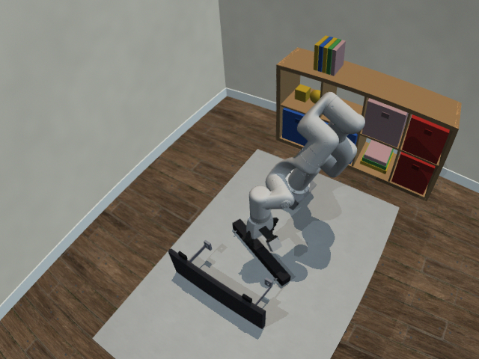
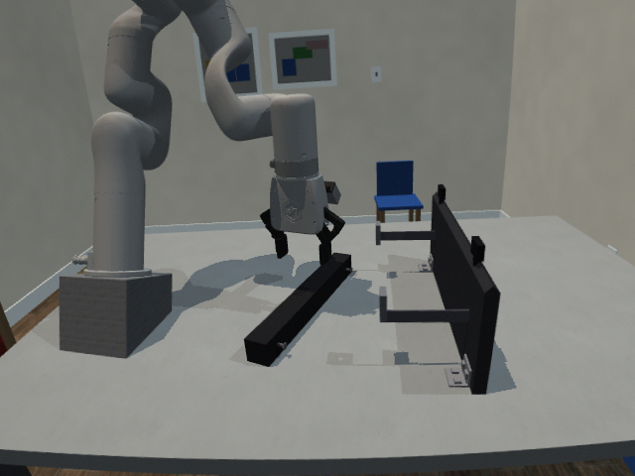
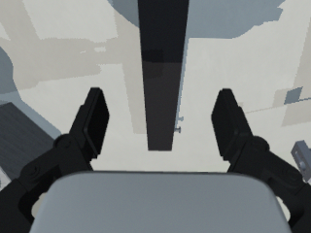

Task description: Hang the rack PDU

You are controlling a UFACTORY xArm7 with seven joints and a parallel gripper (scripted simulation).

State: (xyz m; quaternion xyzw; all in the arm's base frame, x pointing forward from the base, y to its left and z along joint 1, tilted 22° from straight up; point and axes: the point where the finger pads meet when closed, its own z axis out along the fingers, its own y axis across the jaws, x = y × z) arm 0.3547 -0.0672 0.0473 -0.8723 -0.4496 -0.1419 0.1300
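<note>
Hovering over the far end of the long black bar-shaped PDU [image 2: 297, 308], your hand [image 2: 303, 251] stands wide apart, gripping nothing.

Wooden shelf unit [image 1: 371, 83] against wall holds coloured bins; upright books [image 1: 329, 54] on top. Blue chair [image 2: 397, 190] and framed pictures [image 2: 303, 57] beyond grey bench [image 2: 538, 307].

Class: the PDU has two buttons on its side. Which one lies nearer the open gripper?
The button at the far end of the PDU, right below the gripper. The other button sits at the near end, well away from the fingers.
</note>
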